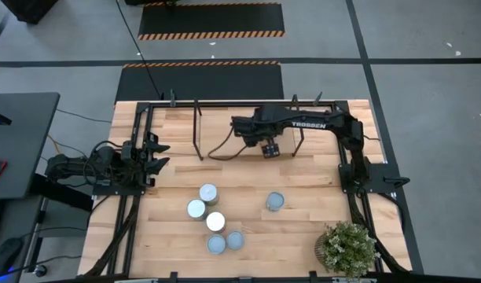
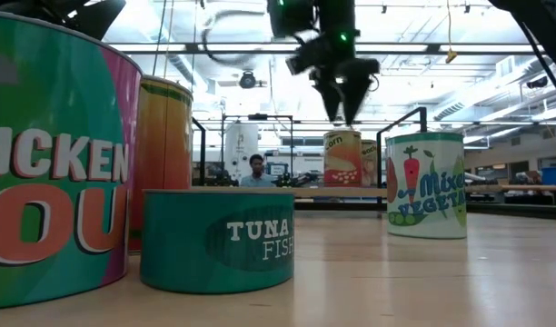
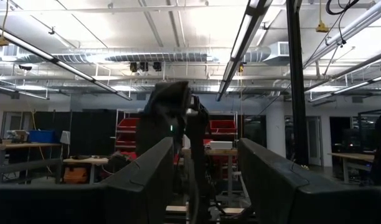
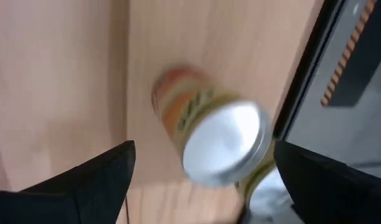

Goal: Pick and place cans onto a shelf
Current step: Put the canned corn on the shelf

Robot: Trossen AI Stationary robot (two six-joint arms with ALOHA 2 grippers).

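My right gripper [image 1: 269,149] [image 2: 344,107] is open over the low light-wood shelf [image 1: 178,130], fingers pointing down and touching nothing. Below its fingers in the right wrist view [image 4: 204,146], a can with an orange-yellow label and silver top [image 4: 218,140] stands upright on the shelf board. It also shows in the low view [image 2: 342,159]. Several more cans stand on the tabletop near the front: a cluster [image 1: 208,192] [image 1: 196,208] [image 1: 215,221] and one apart [image 1: 275,202]. My left gripper [image 1: 158,155] [image 3: 206,149] waits open at the table's left.
The shelf's black rails and legs [image 1: 198,126] stand around my right gripper. A small potted plant [image 1: 346,248] sits at the near right corner. In the low view a tuna can [image 2: 216,241] and a mixed-vegetables can [image 2: 426,186] stand close to the camera.
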